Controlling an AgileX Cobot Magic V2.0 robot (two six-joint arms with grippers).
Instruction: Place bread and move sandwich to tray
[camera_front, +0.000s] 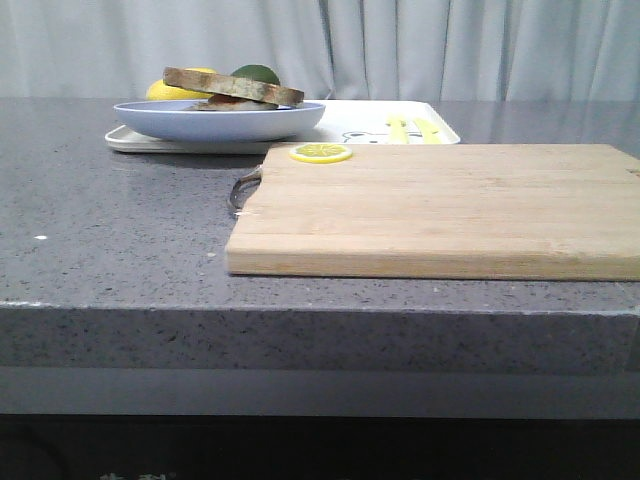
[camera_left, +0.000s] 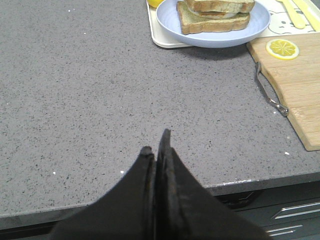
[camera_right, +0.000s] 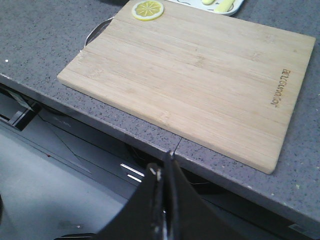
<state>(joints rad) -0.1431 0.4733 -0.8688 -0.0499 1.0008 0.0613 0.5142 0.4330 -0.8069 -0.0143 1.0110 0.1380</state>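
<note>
While both grippers, left gripper and right gripper, sit pressed together, empty, sandwich rests on blue plate atop tray; lemon slice on cutting board.

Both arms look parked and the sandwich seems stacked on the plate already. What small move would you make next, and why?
Probably none; keep both arms parked, as the sandwich is already on the tray. Both grippers are shut, hold nothing and hover near the counter's front edge. The sandwich sits on the blue plate, which rests on the tray, nearer the left arm.
</note>
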